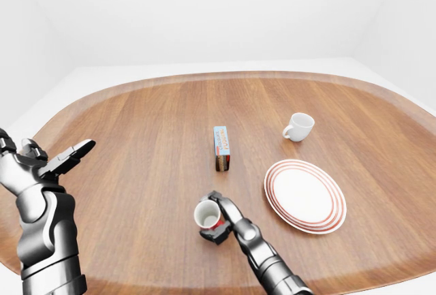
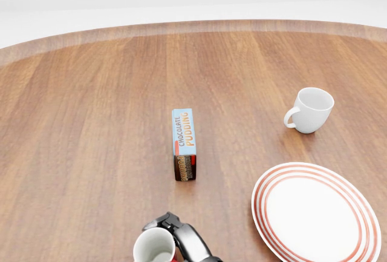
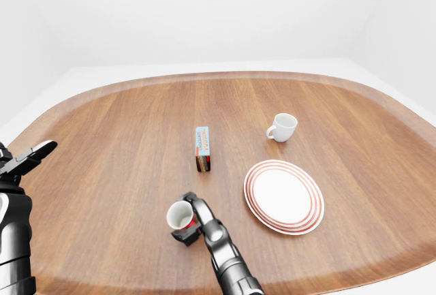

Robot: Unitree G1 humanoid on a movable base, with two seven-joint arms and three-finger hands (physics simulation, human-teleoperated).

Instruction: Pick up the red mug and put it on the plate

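Note:
The red mug (image 1: 206,216), white inside, stands upright on the wooden table (image 1: 136,138) near the bottom middle of the left-eye view. My right hand (image 1: 216,217) reaches it from the bottom edge, with fingers (image 2: 164,220) curled round its far side and a thumb below it. The white plate (image 1: 300,189) with red rings lies to the mug's right, apart from it. My left hand (image 1: 65,160) is raised at the left edge, fingers spread, holding nothing.
A chocolate pudding box (image 1: 221,148) lies just above the red mug in the view. A white mug (image 1: 298,126) stands above the plate. The table's rounded edge runs close below my right arm.

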